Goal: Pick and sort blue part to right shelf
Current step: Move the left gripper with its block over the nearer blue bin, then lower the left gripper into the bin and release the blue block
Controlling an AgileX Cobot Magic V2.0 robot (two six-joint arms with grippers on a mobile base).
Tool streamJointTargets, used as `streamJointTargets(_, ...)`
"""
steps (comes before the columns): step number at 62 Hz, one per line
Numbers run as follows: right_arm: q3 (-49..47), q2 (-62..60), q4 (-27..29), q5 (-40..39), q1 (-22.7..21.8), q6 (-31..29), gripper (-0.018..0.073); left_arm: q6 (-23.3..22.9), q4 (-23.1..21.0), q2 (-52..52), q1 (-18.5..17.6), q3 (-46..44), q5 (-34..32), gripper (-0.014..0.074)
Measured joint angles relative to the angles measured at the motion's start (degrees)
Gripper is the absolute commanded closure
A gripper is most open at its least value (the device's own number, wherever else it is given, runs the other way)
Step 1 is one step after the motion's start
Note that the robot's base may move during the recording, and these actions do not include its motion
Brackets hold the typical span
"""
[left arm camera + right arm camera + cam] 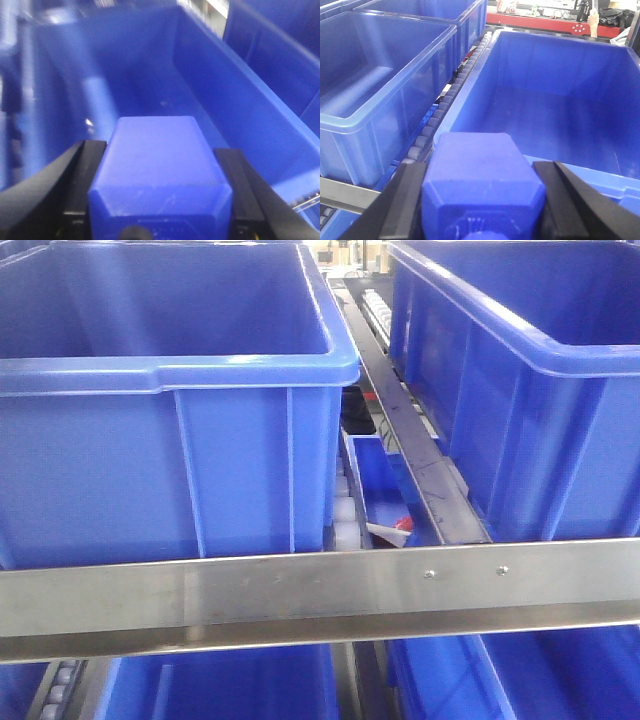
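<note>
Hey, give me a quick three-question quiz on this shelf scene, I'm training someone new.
1. True or false: the left pincer is clamped on a blue part.
2. In the right wrist view, what separates the wide bin from the neighbouring bin? A) a roller track B) a wooden plank C) a red cable
3. Short answer: how many screws show on the steel front rail in the front view?

Key: 1 true; 2 A; 3 two.
</note>
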Motion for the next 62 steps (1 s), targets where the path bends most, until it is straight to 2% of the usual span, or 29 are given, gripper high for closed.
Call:
streamJointTargets(6,0.0,0.0,0.0,0.0,0.0,0.0,0.0306,-0.2,-2.2,12.1,1.5,-6.1,-0.4,0.0262)
streamJointTargets(15,0.0,0.0,0.0,0.0,0.0,0.0,0.0306,-0.4,-5.9,29.3,6.1,-14.0,-0.4,0.026)
streamJointTargets(22,0.0,0.0,0.0,0.0,0.0,0.0,0.0306,0.6,-8.3,41.5,8.5,-21.3,2.5,0.026)
streamJointTargets(38,0.0,0.0,0.0,0.0,0.0,0.0,0.0306,3.2,-9.7,64.6,8.7,-40.4,15.0,0.026)
streamJointTargets(47,0.0,0.0,0.0,0.0,0.0,0.0,0.0306,3.4,-9.8,71.2,8.7,-49.3,20.1,0.0253)
streamJointTargets(53,0.0,0.0,0.0,0.0,0.0,0.0,0.0306,4.1,-10.0,72.7,8.7,-51.8,21.6,0.0173)
streamJointTargets(62,0.0,0.0,0.0,0.0,0.0,0.0,0.0306,4.7,-10.1,72.8,8.7,-52.5,22.6,-0.0078)
